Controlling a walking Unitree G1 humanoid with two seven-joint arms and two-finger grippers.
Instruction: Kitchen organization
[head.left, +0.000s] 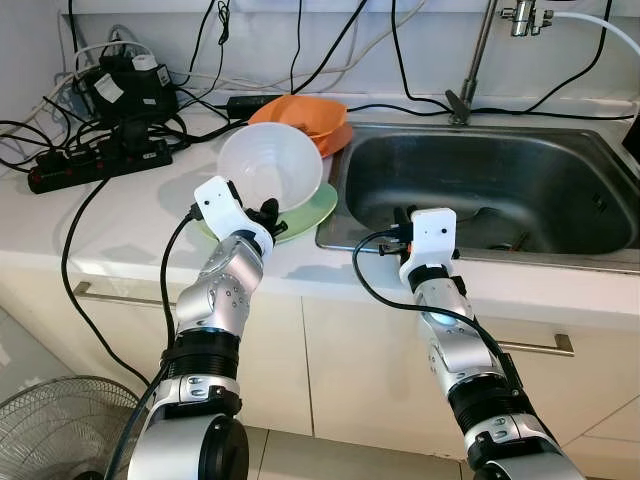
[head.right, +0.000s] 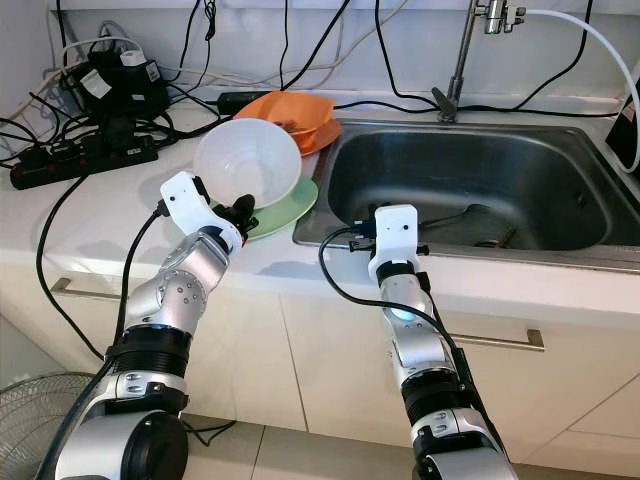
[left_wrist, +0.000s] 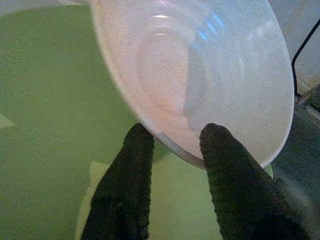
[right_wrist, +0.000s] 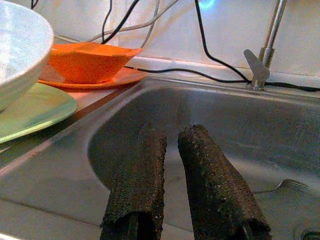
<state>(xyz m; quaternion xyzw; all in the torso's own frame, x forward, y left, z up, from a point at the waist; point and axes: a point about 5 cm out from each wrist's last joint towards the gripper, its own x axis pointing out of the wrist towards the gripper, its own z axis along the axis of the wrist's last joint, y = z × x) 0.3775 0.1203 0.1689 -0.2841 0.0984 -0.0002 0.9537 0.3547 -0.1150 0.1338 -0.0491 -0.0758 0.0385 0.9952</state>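
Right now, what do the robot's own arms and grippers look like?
Both arms are jointed silver metal with black ring bands. Each wrist carries a white boxy housing with a thin black cable looping from it. The left gripper and right gripper each have two long black fingers with a rough, pebbled surface.

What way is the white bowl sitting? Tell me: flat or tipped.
Tipped. The white bowl is tilted on its edge over the green plate, its opening facing the camera, with the left gripper pinching its lower rim.
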